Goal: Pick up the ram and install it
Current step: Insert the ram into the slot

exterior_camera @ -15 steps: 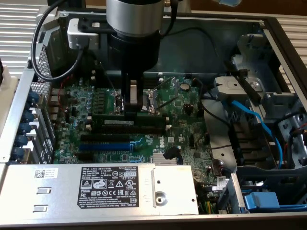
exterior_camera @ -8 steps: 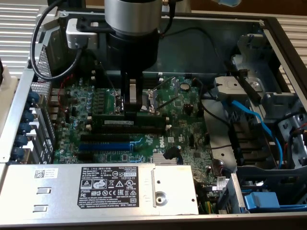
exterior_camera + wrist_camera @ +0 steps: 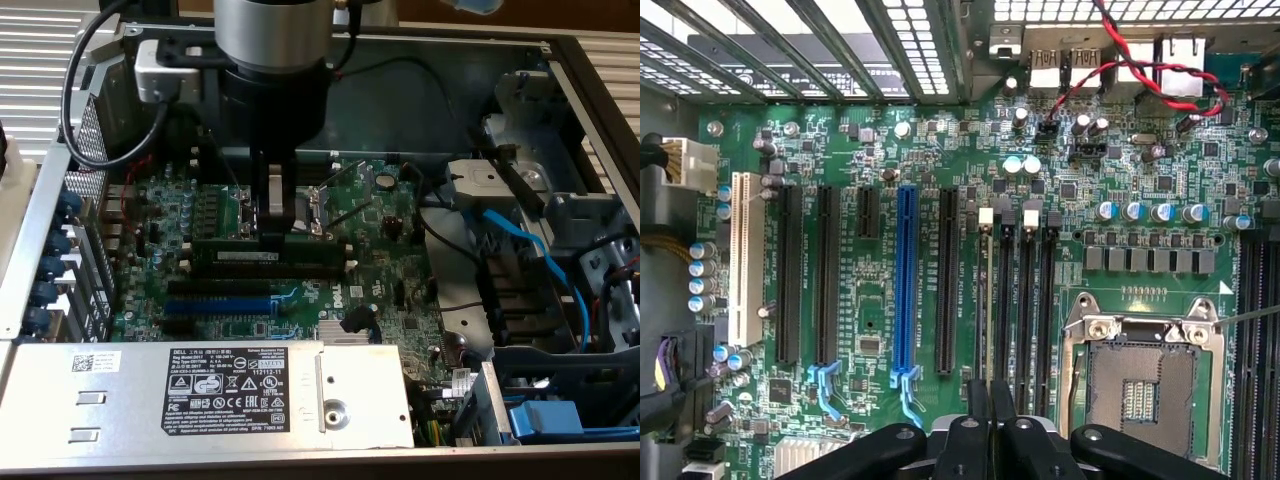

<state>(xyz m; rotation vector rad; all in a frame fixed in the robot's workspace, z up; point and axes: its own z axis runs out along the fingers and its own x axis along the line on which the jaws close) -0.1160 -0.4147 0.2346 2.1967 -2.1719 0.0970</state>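
Ram [image 3: 320, 258] in claw's [image 3: 275, 235] grip, at memory slots [image 3: 1025, 310] inside case [image 3: 450, 80]

ram [image 3: 240, 257] middle: behind hand [image 3: 280, 232] | arm [image 3: 270, 40]: cut off (upper edge)

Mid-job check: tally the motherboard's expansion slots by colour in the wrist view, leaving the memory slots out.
Long white plastic expansion slot: 1
Long blue plastic expansion slot: 1
Black plastic expansion slots: 4 (one short)
Total: 6

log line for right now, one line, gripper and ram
gripper: shut on ram | ram: level, lined up along memory slots | seated: cannot tell
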